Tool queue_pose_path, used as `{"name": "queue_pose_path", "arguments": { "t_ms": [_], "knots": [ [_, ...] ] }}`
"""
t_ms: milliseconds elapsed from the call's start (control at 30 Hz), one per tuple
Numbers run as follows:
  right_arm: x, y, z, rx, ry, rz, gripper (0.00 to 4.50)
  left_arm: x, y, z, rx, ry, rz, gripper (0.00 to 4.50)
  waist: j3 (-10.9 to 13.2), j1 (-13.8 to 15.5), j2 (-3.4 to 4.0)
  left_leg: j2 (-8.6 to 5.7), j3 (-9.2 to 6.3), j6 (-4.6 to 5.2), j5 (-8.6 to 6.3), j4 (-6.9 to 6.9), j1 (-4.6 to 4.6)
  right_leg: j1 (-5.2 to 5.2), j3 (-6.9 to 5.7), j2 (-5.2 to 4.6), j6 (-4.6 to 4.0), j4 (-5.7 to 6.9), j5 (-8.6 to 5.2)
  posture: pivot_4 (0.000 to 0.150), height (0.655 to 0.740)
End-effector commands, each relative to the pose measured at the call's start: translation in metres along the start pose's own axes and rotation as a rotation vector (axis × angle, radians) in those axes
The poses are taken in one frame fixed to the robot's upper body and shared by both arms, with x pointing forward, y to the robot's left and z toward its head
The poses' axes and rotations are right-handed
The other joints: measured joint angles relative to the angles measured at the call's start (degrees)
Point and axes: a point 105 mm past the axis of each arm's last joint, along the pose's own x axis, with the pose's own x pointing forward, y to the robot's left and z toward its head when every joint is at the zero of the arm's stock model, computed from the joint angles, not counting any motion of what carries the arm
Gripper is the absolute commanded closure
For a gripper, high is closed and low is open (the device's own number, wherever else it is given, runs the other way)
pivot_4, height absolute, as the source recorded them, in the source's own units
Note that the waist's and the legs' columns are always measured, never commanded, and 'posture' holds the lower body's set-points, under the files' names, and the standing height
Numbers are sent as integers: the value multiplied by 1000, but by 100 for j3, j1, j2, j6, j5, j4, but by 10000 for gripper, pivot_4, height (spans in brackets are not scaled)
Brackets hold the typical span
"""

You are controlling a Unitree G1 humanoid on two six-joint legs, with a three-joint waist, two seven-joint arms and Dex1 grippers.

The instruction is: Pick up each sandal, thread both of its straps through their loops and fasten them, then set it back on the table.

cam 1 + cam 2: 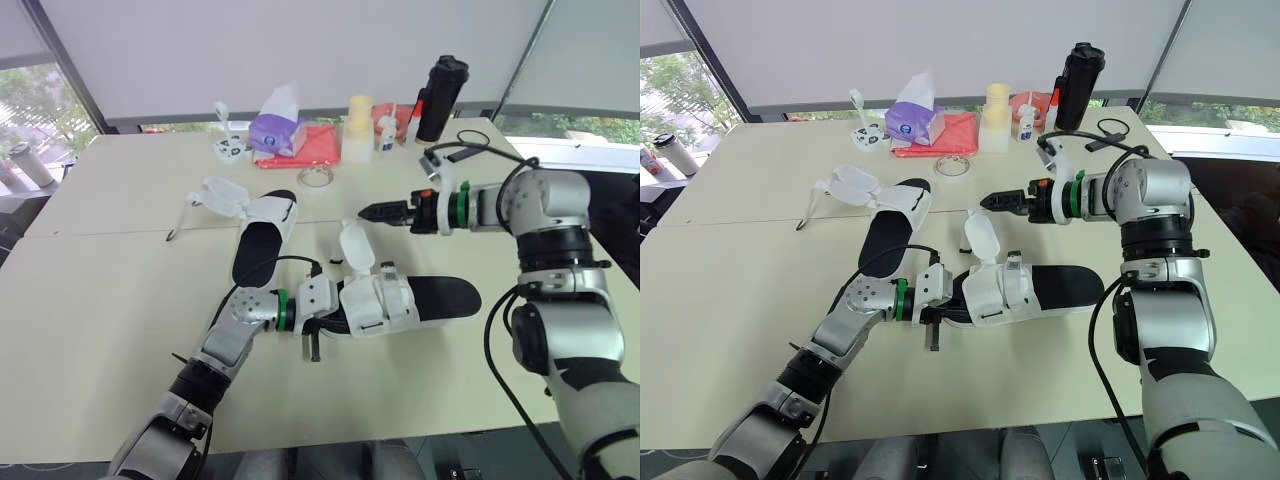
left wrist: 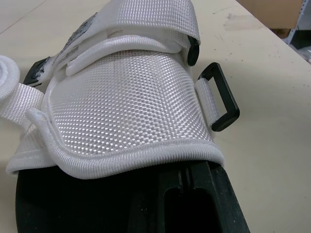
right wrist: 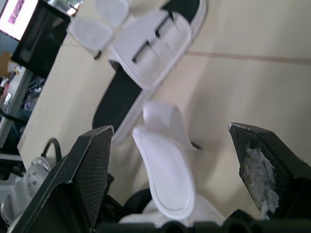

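Near sandal (image 1: pixel 400 300) has one strap (image 1: pixel 356 245) loose, far sandal (image 1: pixel 262 235) undone. Right gripper (image 1: pixel 365 212) wide; left gripper (image 1: pixel 332 310) grip unclear.

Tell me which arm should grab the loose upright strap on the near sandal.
Right. The right pincer, open, hovers beside the upright white fabric strap of the near black-soled white mesh sandal; the left pincer sits against that sandal's strapped end.

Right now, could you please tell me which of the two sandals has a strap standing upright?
The nearer sandal, at the left gripper: one white strap stands up. The farther sandal has its straps lying splayed on the table.
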Motion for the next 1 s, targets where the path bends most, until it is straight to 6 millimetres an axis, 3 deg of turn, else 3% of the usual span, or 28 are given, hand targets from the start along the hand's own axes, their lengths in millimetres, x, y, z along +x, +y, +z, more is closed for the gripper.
{"name": "queue_pose_path", "arguments": {
  "t_ms": [33,200,533,1000],
  "knots": [
    [9,13,-6,-50,27,55,4235,4,-6,-11,-17,44,-19,45000,0,-4,0,0,0,0,0,1,0,0,0,0,0,1,0,1500,7400],
    [20,19,-19,-74,78,102,4235,3,-7,-11,-19,45,-15,45000,0,-3,0,0,0,0,0,3,0,-2,0,0,1,6,0,1500,7400],
    [37,43,-19,-113,85,271,4235,3,-5,-10,-20,39,-2,45000,0,-7,0,0,-1,0,0,3,1,-2,0,1,1,8,1,1500,7400],
    [42,53,6,-72,2,373,4235,4,-4,-8,-20,29,13,45000,0,0,1,-1,-2,-4,2,4,2,-4,0,1,2,13,1,1500,7400]
  ]
}}
